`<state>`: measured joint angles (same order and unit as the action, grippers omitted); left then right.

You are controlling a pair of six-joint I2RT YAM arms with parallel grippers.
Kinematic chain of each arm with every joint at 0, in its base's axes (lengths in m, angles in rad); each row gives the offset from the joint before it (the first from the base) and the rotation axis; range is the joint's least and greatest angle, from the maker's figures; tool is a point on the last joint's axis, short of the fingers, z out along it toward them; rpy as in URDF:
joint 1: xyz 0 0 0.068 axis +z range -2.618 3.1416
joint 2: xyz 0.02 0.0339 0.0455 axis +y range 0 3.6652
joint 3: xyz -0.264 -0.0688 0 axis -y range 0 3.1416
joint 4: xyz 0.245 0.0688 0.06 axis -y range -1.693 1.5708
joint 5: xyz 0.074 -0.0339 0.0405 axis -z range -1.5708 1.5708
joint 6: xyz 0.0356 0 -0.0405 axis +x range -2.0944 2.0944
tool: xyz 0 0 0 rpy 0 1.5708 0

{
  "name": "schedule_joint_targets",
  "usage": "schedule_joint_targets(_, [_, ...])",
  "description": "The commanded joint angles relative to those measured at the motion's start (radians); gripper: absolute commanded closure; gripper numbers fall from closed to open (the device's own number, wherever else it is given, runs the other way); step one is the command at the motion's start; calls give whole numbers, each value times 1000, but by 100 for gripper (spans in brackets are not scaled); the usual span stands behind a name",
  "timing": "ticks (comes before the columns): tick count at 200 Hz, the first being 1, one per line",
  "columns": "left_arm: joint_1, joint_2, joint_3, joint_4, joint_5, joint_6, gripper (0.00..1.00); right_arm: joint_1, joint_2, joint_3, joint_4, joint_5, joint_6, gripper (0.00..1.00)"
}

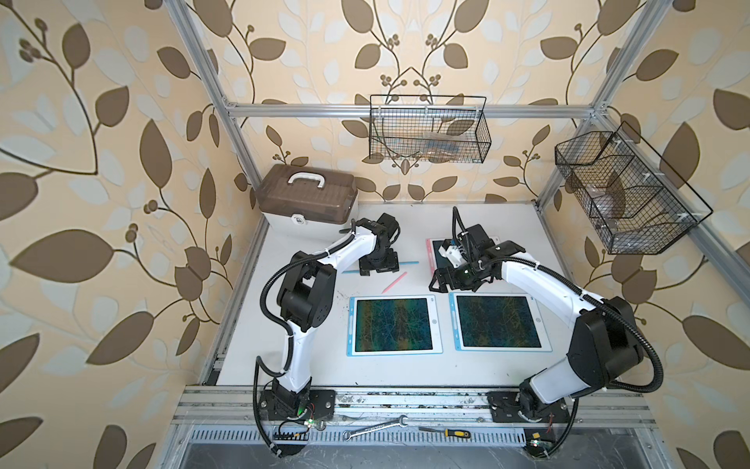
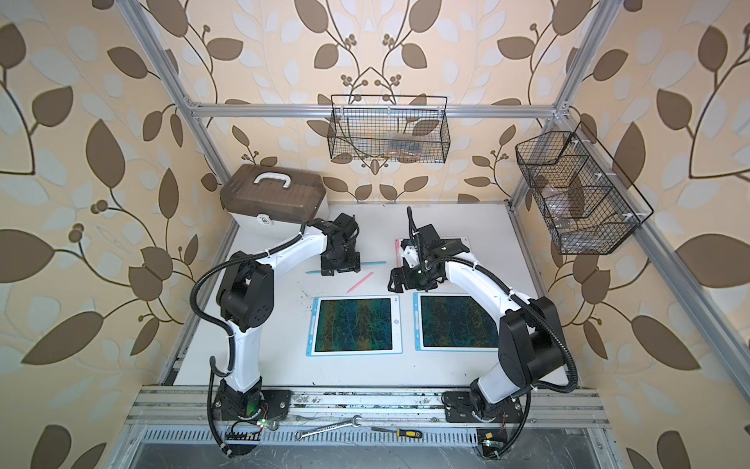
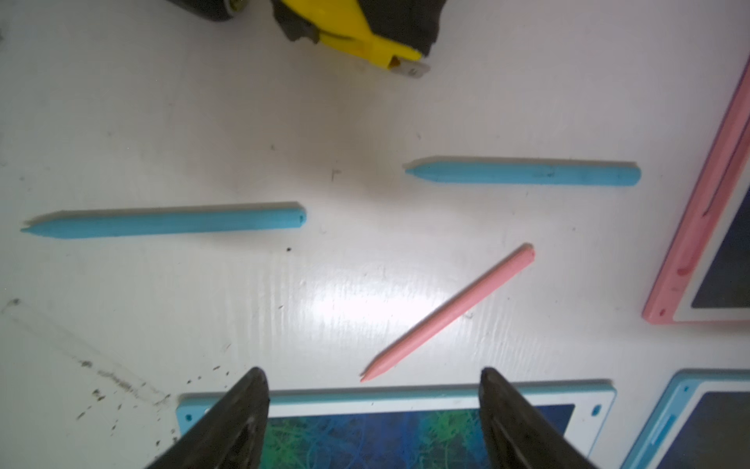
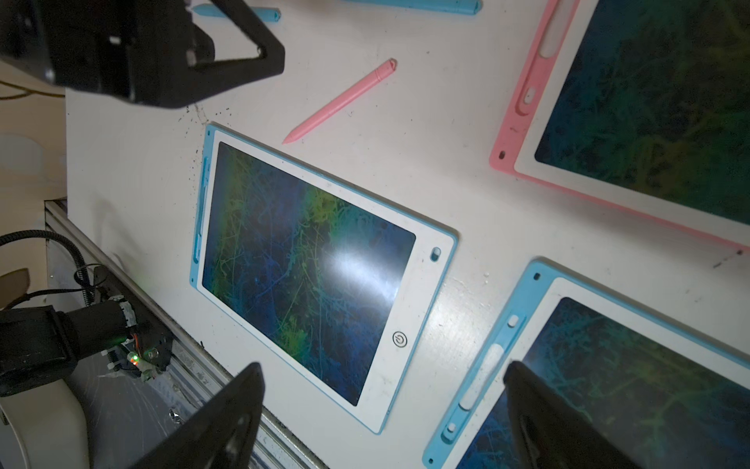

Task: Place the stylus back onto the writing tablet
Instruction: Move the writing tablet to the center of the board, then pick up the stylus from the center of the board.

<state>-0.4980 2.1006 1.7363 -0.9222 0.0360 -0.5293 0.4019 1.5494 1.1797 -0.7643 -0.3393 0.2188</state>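
In a top view our left gripper (image 1: 379,266) hangs over the table (image 1: 406,369), the pink stylus (image 1: 394,283) just beside it, off every tablet. In the left wrist view its jaws stand well apart, holding nothing; the stylus lies just ahead. In the right wrist view our right gripper (image 4: 385,422) gapes empty above two blue tablets (image 4: 424,292).

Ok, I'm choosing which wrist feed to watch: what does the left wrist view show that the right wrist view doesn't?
Only left wrist: a yellow object, plus a blue stylus and a second blue stylus, both full length. Only right wrist: the whole blue tablet with its power button. Both: the pink stylus and the pink tablet's edge.
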Motion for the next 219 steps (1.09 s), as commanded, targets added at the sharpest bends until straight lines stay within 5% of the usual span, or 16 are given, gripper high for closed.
schedule_joint_targets(1, [-8,47,99,-87,26,66,25,6,-40,-39,-9,26,-13,8])
schedule_joint_targets(48, [-34,123,155,-74,58,81,40,6,-60,-68,11,35,-15,8])
schedule_joint_targets(118, [-65,186,178,-50,53,62,47,6,-67,-67,10,37,-13,8])
schedule_joint_targets(219, [-97,152,55,-40,2,42,74,6,-43,-26,-1,31,-16,6])
